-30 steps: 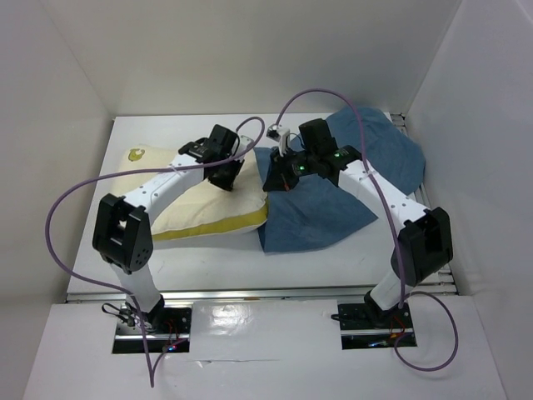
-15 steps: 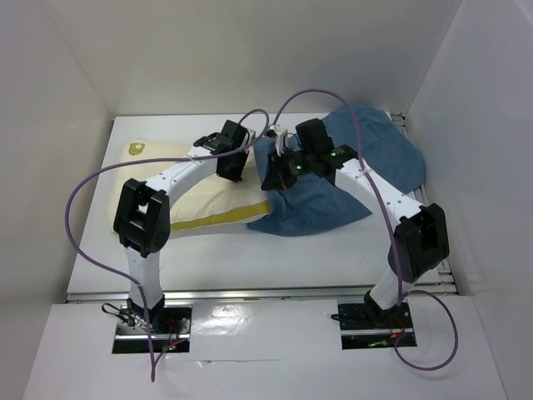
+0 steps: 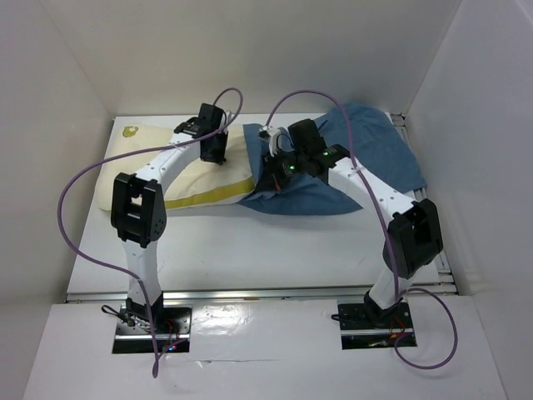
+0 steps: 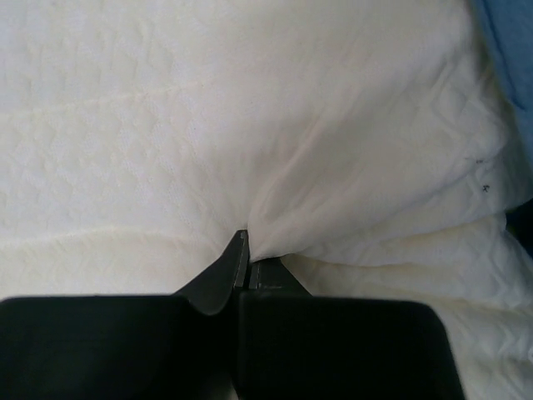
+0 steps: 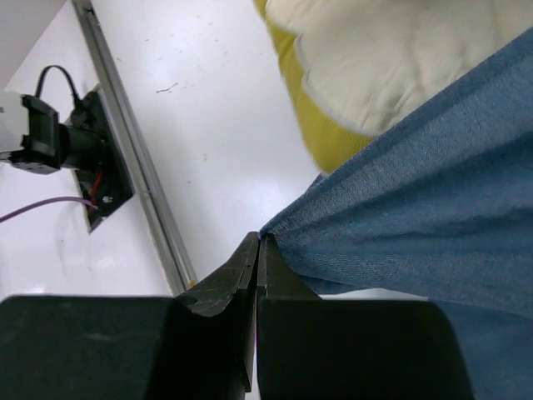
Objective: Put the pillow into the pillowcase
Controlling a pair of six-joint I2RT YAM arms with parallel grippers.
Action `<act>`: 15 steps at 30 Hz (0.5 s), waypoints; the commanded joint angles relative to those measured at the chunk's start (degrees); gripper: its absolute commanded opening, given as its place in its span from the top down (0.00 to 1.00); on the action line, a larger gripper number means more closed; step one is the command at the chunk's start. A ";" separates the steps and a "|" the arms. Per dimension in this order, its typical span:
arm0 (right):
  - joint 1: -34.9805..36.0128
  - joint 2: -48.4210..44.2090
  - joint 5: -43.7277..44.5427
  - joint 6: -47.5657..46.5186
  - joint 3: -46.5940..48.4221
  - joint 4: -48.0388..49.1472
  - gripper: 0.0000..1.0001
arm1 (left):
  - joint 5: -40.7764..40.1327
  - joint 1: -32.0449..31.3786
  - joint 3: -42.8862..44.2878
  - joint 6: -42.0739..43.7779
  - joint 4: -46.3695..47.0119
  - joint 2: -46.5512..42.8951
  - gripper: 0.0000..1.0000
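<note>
The cream-white pillow (image 3: 179, 171) lies at the table's left, its pale yellow edge facing the front. Its right end sits under the mouth of the dusty-blue pillowcase (image 3: 366, 158), which spreads to the back right. My left gripper (image 3: 213, 155) is shut on a pinch of pillow cloth (image 4: 275, 225) on the pillow's top. My right gripper (image 3: 276, 179) is shut on the pillowcase's edge (image 5: 279, 229) and holds it lifted over the pillow's end (image 5: 366, 58).
White walls close in the table on the left, back and right. A metal rail (image 3: 250, 293) runs along the front edge. Purple cables (image 3: 75, 208) loop off both arms.
My left gripper has pulled the pillow back and to the left. The pillowcase's near edge has drawn back toward the far side, and the pillow's right end now sits under it.
</note>
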 commanded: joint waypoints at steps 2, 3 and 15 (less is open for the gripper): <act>2.35 2.76 -4.70 2.89 7.19 1.46 1.00 | -1.53 -0.80 -0.27 -3.17 5.23 0.47 1.00; 2.35 3.83 -4.70 3.41 8.52 1.47 1.00 | -1.53 -1.33 -0.98 -3.78 5.75 -0.05 1.00; 2.35 12.88 -4.71 5.61 18.03 3.04 1.00 | 1.19 -3.97 -3.10 -5.46 5.75 -1.73 1.00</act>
